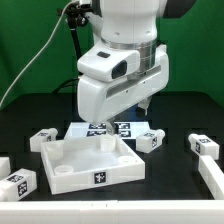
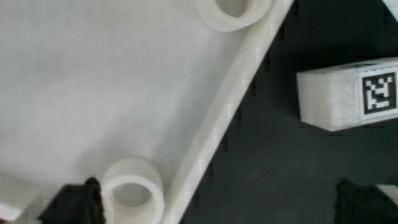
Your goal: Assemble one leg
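The white square tray (image 1: 92, 178) lies in the middle of the table with round sockets in its corners. Several small white legs with black-and-white tags lie around it. One leg (image 1: 151, 140) lies just off the tray's far corner on the exterior view's right. My gripper (image 1: 146, 103) hangs above that corner. In the wrist view my gripper (image 2: 217, 205) is open and empty. One dark fingertip (image 2: 71, 202) is over the tray floor (image 2: 107, 90) beside a corner socket (image 2: 134, 196); the other fingertip (image 2: 366, 203) is over the black table. The leg (image 2: 356, 93) lies beyond the tray's rim.
The marker board (image 1: 110, 128) lies behind the tray. More legs lie on the exterior view's left (image 1: 43, 139) and front left (image 1: 17, 184), and on its right (image 1: 203, 145). A further white part (image 1: 213, 178) lies at the right edge. Green backdrop behind.
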### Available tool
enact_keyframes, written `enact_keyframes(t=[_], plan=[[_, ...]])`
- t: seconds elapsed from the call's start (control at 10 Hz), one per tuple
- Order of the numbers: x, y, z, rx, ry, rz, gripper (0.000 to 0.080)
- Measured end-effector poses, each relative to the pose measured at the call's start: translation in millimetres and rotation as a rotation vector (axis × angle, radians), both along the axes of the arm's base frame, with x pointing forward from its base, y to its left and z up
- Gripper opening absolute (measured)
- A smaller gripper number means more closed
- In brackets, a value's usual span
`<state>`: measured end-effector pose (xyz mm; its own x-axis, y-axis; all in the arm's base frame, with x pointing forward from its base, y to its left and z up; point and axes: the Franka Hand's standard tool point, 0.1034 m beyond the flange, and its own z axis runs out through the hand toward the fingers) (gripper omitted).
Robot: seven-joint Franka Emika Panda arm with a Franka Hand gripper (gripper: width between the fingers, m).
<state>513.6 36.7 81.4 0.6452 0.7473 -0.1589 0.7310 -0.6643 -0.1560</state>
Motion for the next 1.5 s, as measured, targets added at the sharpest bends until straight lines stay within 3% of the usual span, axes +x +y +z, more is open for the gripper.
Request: enact_keyframes(t=[0.6,0.8,1.0,1.3,1.4,1.5], plan=[[1.3,-0.3,-0.7,0.001,-0.002,0.005,0.0649],[-6.3,-18.8,-5.0,0.054,-0.061,0.231,0.0649],[-10.4,-23.6,-0.4,0.09,-0.02,0.488,0.0649],[-10.3,-23.1,-2.2,0.086,-0.02,0.451,0.0649],[-9.9,-25.1,-2.7,0.101,-0.032,0.489,0.0649],[-12.0,-37.1,-4.6,0.152,-0.081,0.581,0.0649]])
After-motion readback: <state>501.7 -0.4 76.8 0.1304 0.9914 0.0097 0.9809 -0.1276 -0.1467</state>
